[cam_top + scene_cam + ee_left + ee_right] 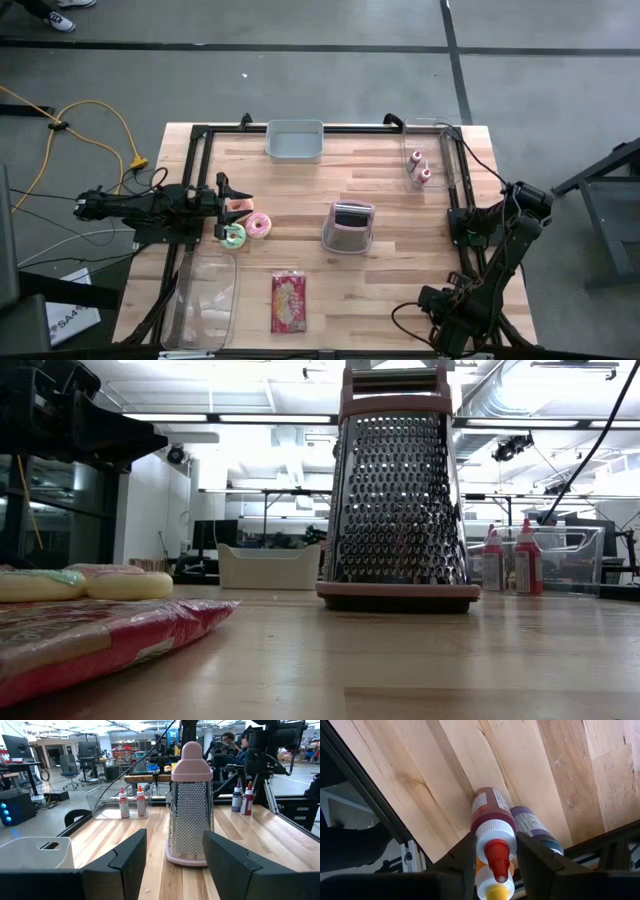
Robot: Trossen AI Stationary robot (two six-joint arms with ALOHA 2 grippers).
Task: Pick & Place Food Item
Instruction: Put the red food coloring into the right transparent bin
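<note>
Three sauce bottles stand close together below my right gripper: a red-capped one, a purple-labelled one beside it and a yellow-tipped one. The gripper points down and is shut on the red-capped bottle. In the high view the right arm hides them at the table's right edge. In the left wrist view a red-capped bottle stands beneath that arm. My left gripper waits open and level at the table's left edge, beside three donuts. My right gripper pinches the red-capped bottle between its two fingers, at the white collar just under the red nozzle. The fingers come from above, pointing down. The bottle stands upright, and its base looks to be on the wood.
A pink box grater stands mid-table. A grey bin sits at the far edge. A clear container at the far right holds two more bottles. Another clear container and a red snack pack lie near the front.
</note>
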